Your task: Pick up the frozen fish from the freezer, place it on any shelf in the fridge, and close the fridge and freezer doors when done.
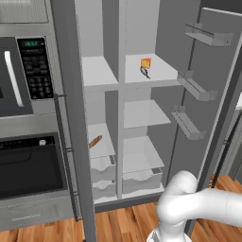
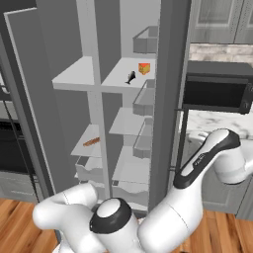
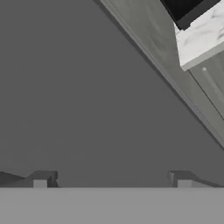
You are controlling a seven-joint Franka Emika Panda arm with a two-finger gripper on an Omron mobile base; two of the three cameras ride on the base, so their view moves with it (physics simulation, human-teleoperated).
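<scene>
The frozen fish (image 1: 145, 72) is small, slim and black with a forked tail. It lies on the top shelf (image 1: 160, 71) of the fridge (image 1: 142, 118), just at 6 o'clock of a yellow-orange cheese wedge (image 1: 146, 63). Both doors stand open. The hand (image 3: 112, 183) has its fingers spread wide, holding nothing, facing a flat grey panel.

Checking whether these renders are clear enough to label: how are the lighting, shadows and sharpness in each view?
Left base view: flat, even light, no glare, soft shading under the shelf; the fish is small and pixelated. Right base view: equally even, fish a dark blur. Hand view: a flat grey door panel, featureless, no shadows.
</scene>
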